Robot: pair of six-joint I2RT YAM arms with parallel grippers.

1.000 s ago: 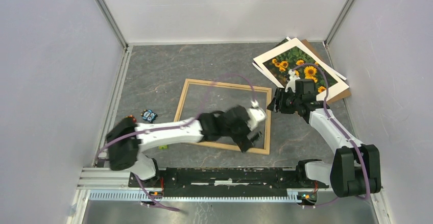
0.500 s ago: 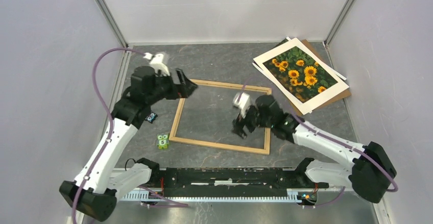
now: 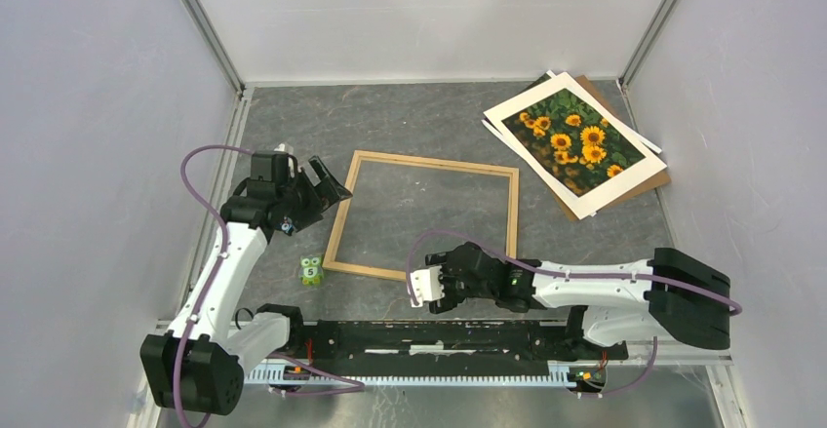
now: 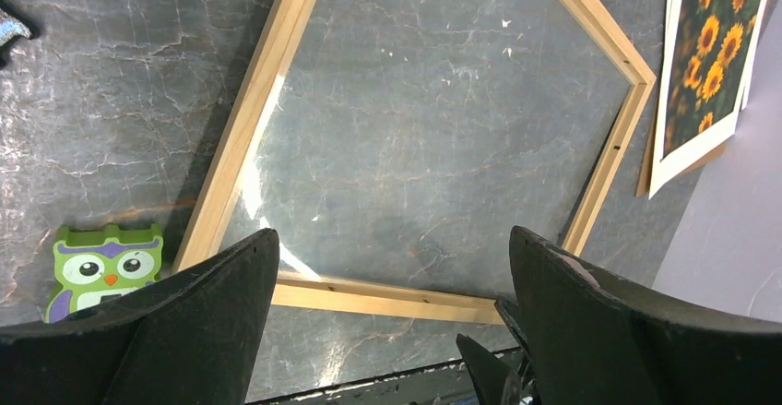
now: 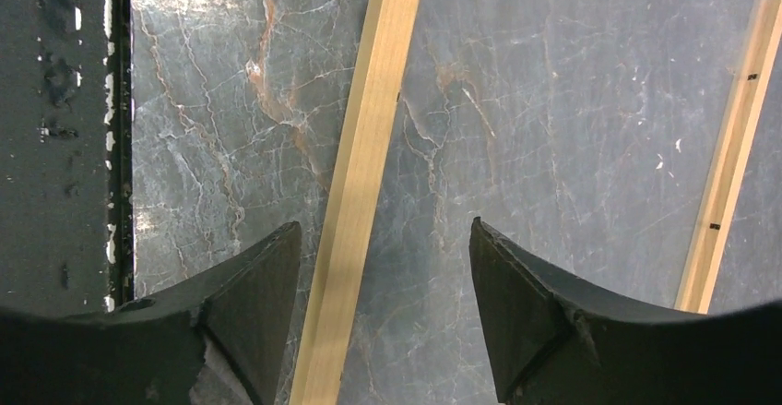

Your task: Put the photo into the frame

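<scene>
lately swung both arms to new places. brought the right gripper (image 3: 444,280) away from beside the photo (image 3: 575,140), across the inside of the frame (image 3: 341,214), and down low over its near strip, close to the rail (image 3: 439,335) at the near edge of the table (image 3: 429,116). pulled the left gripper (image 3: 327,182) off the near right corner of the frame and back to the far left corner, just outside the wood. left the frame about where it lay, flat on the table, with nothing inside it. left the photo untouched too: face up at the far right, on top of a brown board (image 3: 653,182), well apart from the frame.

through the right wrist view, shows the right gripper (image 5: 385,230) with jaws parted, astride the near strip of the frame (image 5: 369,147), gripping nothing; cannot tell whether touching the wood. through the left wrist view, shows the left gripper (image 4: 392,239) spread as wide as it goes, empty, looking down across the frame (image 4: 249,137) toward the photo (image 4: 705,64), with a green owl toy (image 4: 101,271) just beside the near left corner.

probably means a spell of squaring or nudging the frame rather than fetching the photo. leaves the main step not yet done: must go back to the far right, lift the photo off the brown board, and lay it within the frame.
</scene>
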